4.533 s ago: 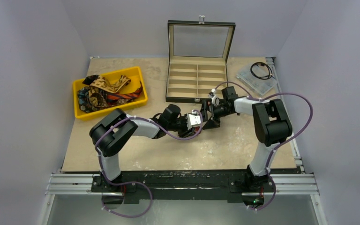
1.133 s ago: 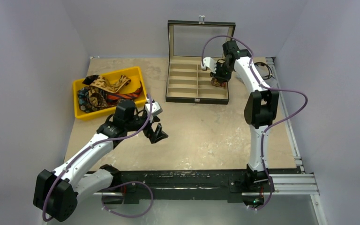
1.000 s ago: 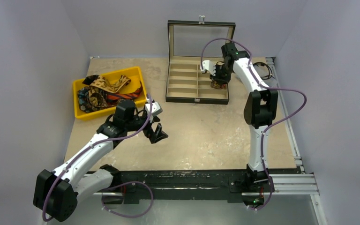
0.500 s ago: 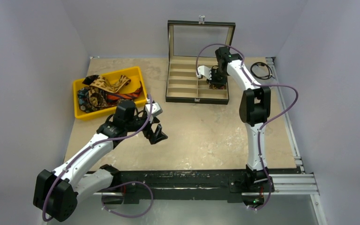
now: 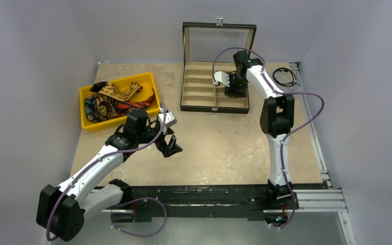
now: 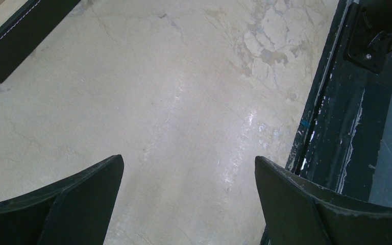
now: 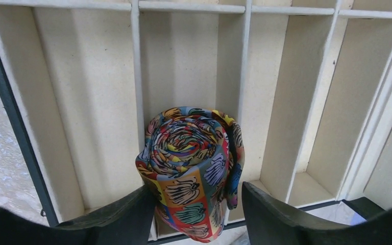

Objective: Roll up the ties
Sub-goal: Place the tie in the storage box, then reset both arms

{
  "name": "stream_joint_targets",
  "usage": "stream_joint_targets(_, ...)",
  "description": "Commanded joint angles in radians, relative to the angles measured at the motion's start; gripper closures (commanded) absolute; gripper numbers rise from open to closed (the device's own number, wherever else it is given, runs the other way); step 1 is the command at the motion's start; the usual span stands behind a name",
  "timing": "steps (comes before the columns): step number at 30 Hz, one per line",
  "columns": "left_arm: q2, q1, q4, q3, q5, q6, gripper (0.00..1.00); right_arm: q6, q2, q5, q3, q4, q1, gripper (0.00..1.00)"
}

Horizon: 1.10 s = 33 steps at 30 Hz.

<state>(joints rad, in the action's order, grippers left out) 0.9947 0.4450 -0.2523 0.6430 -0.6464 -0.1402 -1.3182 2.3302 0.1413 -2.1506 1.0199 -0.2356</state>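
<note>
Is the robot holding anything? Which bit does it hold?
The right gripper has let go of the rolled tie, its fingers still by the lower sides of the roll. The left gripper is open, holding nothing.

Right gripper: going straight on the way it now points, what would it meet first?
The right gripper has let go of the rolled tie, so its fingers would likely touch the box compartment floor first; depth is unclear.

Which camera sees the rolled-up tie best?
The right wrist view: the tie fills the middle, its coil and colourful pattern clear. In the top view the right gripper almost hides it. The left wrist view shows no tie, mostly bare table.
</note>
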Motion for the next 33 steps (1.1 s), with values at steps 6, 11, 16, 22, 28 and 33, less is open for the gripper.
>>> stream_joint_targets(6, -0.01, -0.007, 0.032, 0.001, 0.024, 0.01, 0.0, -0.015, -0.138, 0.054, -0.002, 0.023, -0.011, 0.21)
stream_joint_targets(11, 0.001, -0.007, 0.032, 0.017, 0.044, 0.012, 0.0, -0.004, -0.17, 0.082, -0.005, 0.036, -0.011, 0.08)
stream_joint_targets(16, 0.035, -0.016, -0.008, 0.086, 0.089, 0.072, 0.0, 0.07, -0.207, 0.133, -0.044, 0.039, -0.011, 0.02)
stream_joint_targets(22, 0.166, -0.055, -0.206, 0.316, 0.16, 0.111, 0.0, 0.378, -0.268, 0.209, -0.118, -0.052, -0.005, 0.02)
stream_joint_targets(28, 0.322, -0.156, -0.4, 0.568, 0.202, 0.108, 0.0, 0.918, -0.46, 0.268, 0.072, -0.283, 0.031, 0.02)
stream_joint_targets(33, 0.403, -0.267, -0.494, 0.683, 0.213, 0.126, 0.0, 1.163, -0.656, 0.274, 0.413, -0.487, 0.077, 0.02)
